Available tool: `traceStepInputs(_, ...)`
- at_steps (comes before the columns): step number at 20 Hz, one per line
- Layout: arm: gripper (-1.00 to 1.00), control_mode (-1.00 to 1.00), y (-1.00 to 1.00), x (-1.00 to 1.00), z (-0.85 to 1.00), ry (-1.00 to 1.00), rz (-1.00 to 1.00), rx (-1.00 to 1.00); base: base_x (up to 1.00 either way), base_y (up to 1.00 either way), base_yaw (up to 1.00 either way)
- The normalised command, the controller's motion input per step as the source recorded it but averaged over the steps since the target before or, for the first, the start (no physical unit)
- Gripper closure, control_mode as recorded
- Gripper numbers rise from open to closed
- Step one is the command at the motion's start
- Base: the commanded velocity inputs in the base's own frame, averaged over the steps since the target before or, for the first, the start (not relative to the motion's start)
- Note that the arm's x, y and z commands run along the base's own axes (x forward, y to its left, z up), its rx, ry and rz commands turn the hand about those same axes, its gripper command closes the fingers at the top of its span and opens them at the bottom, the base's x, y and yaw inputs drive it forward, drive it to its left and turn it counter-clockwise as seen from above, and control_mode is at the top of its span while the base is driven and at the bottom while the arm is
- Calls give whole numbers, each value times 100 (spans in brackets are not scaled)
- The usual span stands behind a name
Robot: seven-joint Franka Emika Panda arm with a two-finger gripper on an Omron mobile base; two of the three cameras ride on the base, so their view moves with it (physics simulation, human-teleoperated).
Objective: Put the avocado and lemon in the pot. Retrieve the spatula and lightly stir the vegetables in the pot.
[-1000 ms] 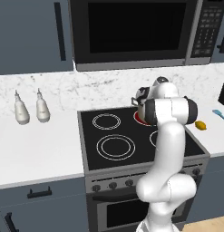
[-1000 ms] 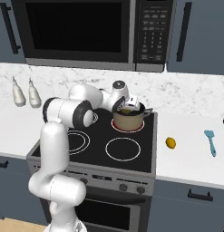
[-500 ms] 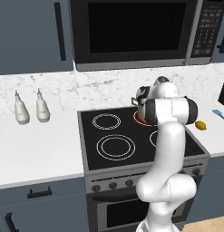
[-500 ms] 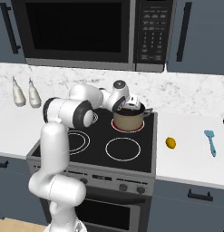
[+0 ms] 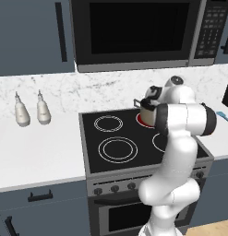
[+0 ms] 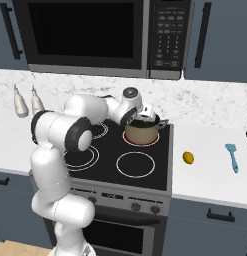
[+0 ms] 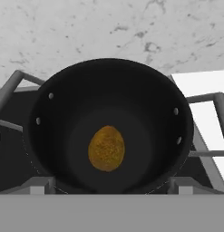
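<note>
Your gripper (image 6: 145,116) hangs right over the pot (image 6: 141,132), jaws spread wide and holding nothing. Look down the hand camera: the pot (image 7: 109,127) opens up dark and round beneath you, and there's the avocado (image 7: 106,148), a brownish-golden egg shape, lying on the pot's floor just off center, free of the walls. The two grey side handles stick out to either side of the rim.

From the right base camera, the pot sits on the back right burner of the stove (image 6: 120,160), that ring glowing red underneath it. Your lemon (image 6: 188,158) is out on the white counter (image 6: 210,175) to the right of the stove, well apart from the pot, and the teal spatula (image 6: 232,157) lies further right again on that same counter, handle pointing toward the front edge.

From the left base camera, your arm blocks much of the pot (image 5: 146,110); just its left side and one handle peek out. Two pale bottles (image 5: 31,110) stand side by side on the counter left of the stove, against the marble backsplash, beneath the cabinet left of the microwave.
</note>
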Motion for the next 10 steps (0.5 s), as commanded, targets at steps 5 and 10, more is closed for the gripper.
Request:
traceStepInputs(5,-100,-100,-55,-91,13,1,-1,0,0,0,0)
traceStepInputs(10,-100,-100,-95,-32,0,3,0,0,0,0,0)
